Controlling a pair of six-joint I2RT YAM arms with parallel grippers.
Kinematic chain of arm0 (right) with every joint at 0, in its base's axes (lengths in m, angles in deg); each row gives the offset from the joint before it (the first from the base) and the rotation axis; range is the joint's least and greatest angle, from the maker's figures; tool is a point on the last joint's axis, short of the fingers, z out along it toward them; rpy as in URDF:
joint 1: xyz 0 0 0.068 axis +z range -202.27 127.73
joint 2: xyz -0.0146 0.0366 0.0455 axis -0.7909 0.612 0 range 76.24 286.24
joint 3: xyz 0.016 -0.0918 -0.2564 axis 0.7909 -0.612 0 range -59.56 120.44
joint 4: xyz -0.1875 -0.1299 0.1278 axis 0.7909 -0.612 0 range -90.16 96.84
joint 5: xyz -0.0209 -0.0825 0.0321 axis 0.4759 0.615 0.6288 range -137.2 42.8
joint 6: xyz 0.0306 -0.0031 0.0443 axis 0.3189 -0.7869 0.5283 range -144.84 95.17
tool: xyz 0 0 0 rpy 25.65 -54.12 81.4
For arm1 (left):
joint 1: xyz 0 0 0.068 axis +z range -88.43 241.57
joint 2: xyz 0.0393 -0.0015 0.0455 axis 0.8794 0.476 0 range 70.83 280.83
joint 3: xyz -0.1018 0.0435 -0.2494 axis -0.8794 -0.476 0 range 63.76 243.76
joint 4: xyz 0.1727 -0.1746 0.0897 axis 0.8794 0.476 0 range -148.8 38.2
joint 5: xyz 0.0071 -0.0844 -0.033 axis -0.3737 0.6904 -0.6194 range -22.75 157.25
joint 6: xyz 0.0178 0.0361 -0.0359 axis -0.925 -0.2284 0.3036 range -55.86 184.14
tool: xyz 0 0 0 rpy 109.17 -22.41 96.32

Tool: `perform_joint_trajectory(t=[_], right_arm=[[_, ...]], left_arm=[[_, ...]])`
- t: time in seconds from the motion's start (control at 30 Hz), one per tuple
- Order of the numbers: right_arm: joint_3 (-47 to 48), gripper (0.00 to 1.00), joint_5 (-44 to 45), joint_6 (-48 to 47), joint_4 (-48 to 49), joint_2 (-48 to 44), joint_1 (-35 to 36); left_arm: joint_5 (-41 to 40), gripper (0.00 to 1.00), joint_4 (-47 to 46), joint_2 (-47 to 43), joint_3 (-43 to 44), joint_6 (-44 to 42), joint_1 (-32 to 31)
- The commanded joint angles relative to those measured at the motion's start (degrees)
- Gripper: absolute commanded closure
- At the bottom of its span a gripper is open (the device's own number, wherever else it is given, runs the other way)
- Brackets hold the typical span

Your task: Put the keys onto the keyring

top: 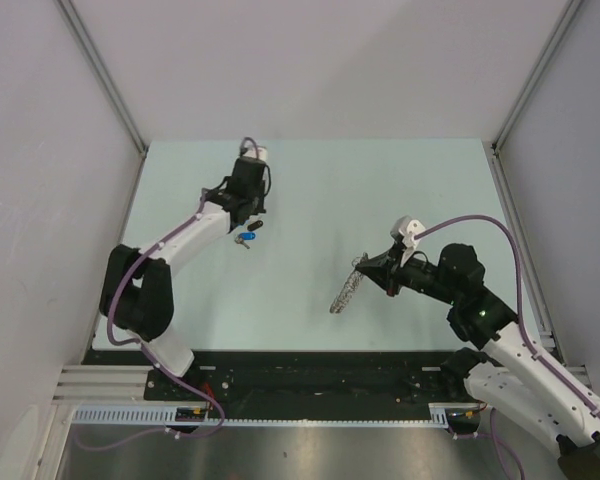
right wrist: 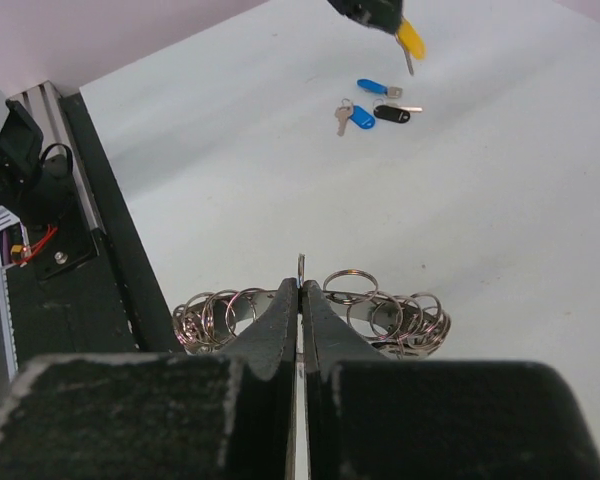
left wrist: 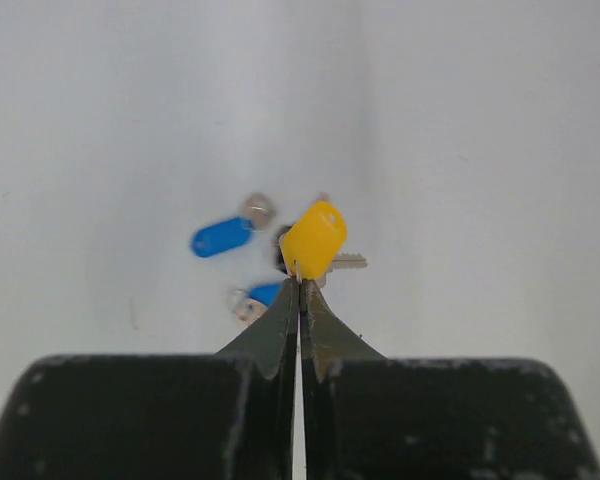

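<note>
Where the left gripper ends, its two fingers are pressed together on the edge of a yellow key. The key is pinched by its plastic head, and in the right wrist view it hangs blade down above the table.

Just under and behind the yellow key lie three more keys, close together on the pale surface. They are a black key, a blue key to one side, and a second blue key nearer the arm.

Well apart from them, on the right side of the table, the right gripper is also closed. Its tips clamp one loop of the keyring, a limp bunch of silvery linked rings that droops on both sides of the fingers. Whether its lower end touches the table cannot be told.
</note>
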Motion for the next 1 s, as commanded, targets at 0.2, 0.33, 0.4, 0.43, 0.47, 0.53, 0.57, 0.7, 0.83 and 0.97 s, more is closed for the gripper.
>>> perform_joint_trajectory(t=[0.2, 0.33, 0.4, 0.43, 0.47, 0.53, 0.57, 0.7, 0.83, 0.97], right_arm=[[0.7, 1.0, 0.1, 2.9, -3.0, -7.8, -0.2], [0.9, 1.0, -0.3, 3.2, -3.9, -9.5, -0.3], [1.1, 1.0, -0.5, 3.5, -4.2, -10.0, -0.3], [1.1, 1.0, -0.5, 3.6, -4.6, -10.2, -0.3], [1.2, 1.0, -0.5, 3.7, -4.8, -10.3, -0.3], [1.3, 1.0, -0.5, 3.8, -5.1, -10.3, -0.3], [1.4, 1.0, -0.5, 3.8, -5.2, -10.2, -0.3], [1.4, 1.0, -0.6, 3.8, -5.6, -10.2, -0.3], [1.4, 1.0, -0.7, 3.7, -5.6, -9.6, -0.4], [1.4, 1.0, -1.4, 3.6, -5.4, -8.6, -0.3]], left_arm=[[17.0, 1.0, 5.2, 8.9, 13.1, -11.6, -17.4], [22.8, 0.99, 1.2, 13.3, 15.8, -11.3, -23.7], [25.4, 0.99, -2.9, 13.9, 13.9, -10.5, -25.1], [28.1, 0.99, -6.6, 14.9, 12.9, -8.8, -25.3], [29.3, 0.99, -8.1, 15.3, 11.4, -8.2, -25.4], [32.1, 0.98, -11.1, 17.0, 10.2, -6.6, -25.6], [32.6, 0.98, -11.7, 17.4, 9.0, -6.4, -25.6], [32.2, 0.98, -14.0, 17.2, 5.1, -8.9, -26.1], [32.4, 0.94, -11.9, 17.1, 2.9, -13.1, -26.1], [30.7, 0.9, -10.2, 17.4, 1.6, -13.8, -26.1]])
